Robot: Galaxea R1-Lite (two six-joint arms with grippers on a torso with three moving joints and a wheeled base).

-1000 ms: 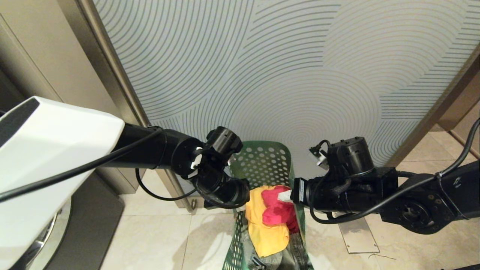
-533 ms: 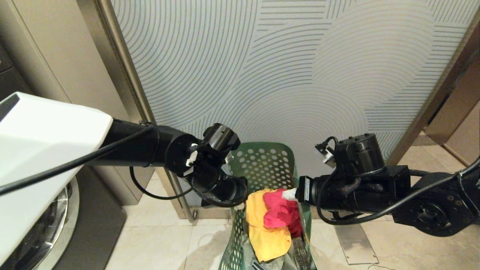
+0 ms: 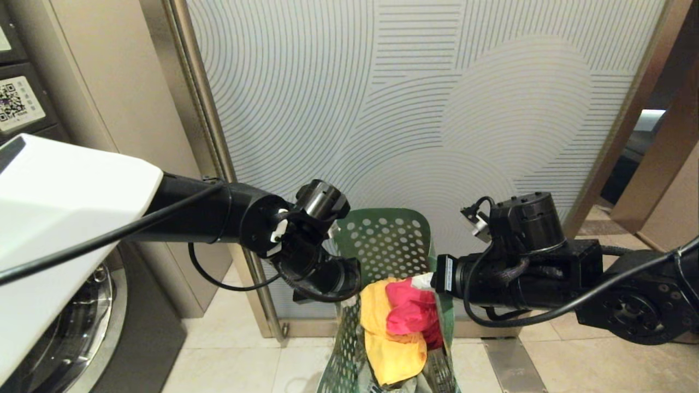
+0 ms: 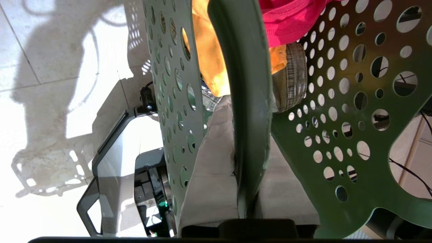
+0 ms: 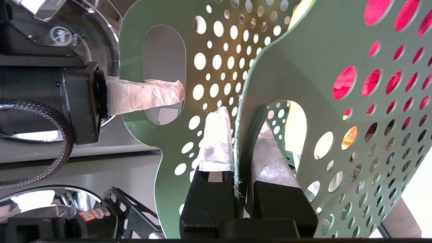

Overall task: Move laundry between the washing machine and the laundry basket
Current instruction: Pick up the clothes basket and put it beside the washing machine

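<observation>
While both arms carry the laundry basket (image 3: 385,240) clear of the floor, the left end effector (image 4: 248,189) and right end effector (image 5: 241,148) pinch opposite rims. Laundry (image 3: 401,322) fills it; uneven lifting could tilt the basket and spill garments.

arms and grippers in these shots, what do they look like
Both arms are black round segments with loose black cables; the left arm starts from a white angular shell, the right arm carries a white label strip near the wrist. The right gripper has black blocks with fingers wrapped in pale tape; the left gripper's look alike.
</observation>
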